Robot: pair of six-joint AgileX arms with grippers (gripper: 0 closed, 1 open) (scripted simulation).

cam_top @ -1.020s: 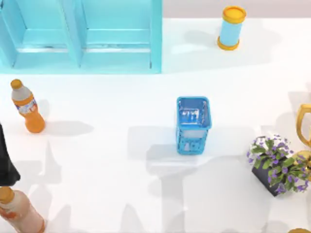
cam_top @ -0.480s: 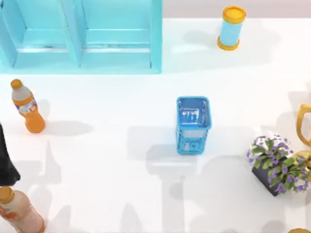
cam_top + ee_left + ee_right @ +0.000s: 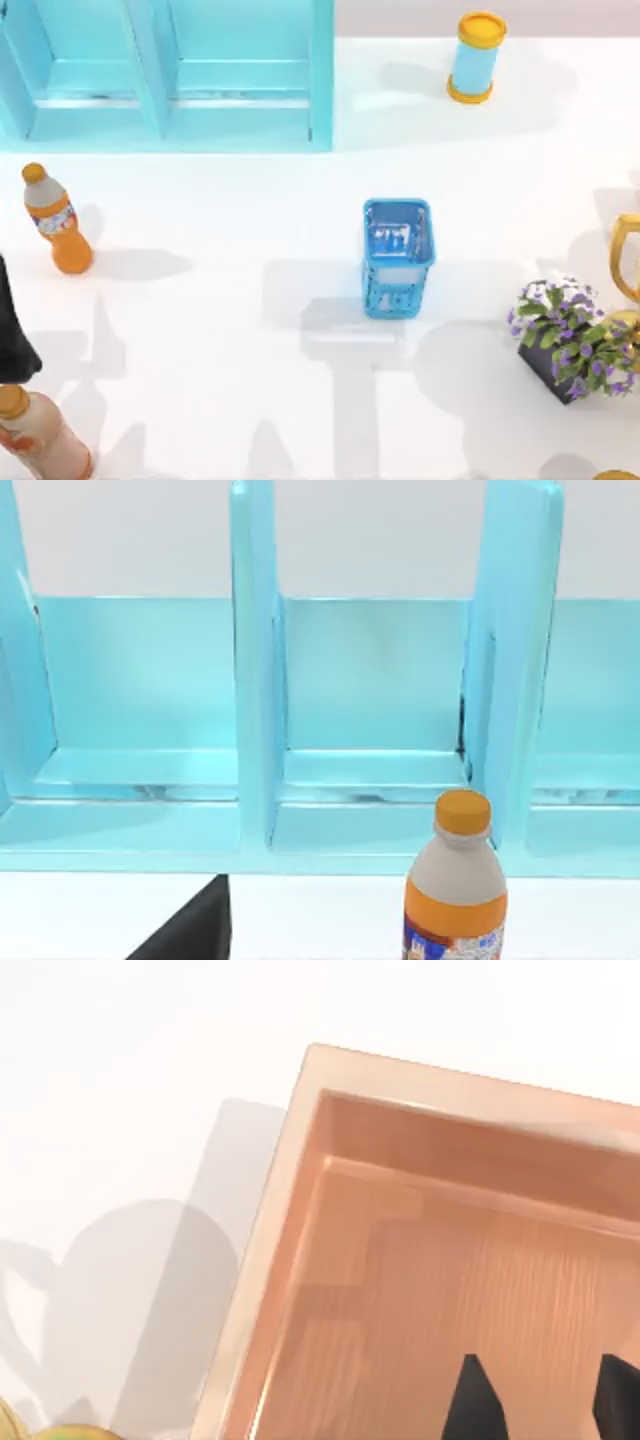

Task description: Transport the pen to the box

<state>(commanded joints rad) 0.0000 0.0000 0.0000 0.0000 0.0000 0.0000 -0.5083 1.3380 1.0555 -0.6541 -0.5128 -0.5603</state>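
The right pincer (image 3: 540,1405) hangs over a shallow wooden box (image 3: 420,1260). Its two black fingertips (image 3: 468,1400) stand well apart, with only the bare box floor between them, so it holds nothing. The box sits on the white desk (image 3: 150,1050), and a handle-shaped shadow lies on the desk just beside its wall. Where the pen is I cannot tell.

At the near left corner of the desk (image 3: 230,400) lies a pale orange bottle (image 3: 35,435), tilted, with its cap pointing toward the left edge. Just beyond it, at the left edge, the black left arm (image 3: 12,335) is parked. I cannot tell whether the left pincer is open or closed.

Over on the right stands a dark pot of purple flowers (image 3: 570,340), and just behind it, at the right edge, a gold cup (image 3: 628,265), partly cut off. A small blue mesh basket (image 3: 398,258) stands upright near the middle of the desk, well apart from everything else.

Farther back on the left stands a second bottle (image 3: 55,220), orange with an orange cap. From the left wrist it stands upright (image 3: 455,890) in front of the shelf (image 3: 370,680).

That light-blue shelf (image 3: 170,80) takes up the far left of the desk, its compartments divided by upright panels. Off to the right at the far edge stands a pale blue can (image 3: 475,57) with a yellow lid, on its own.
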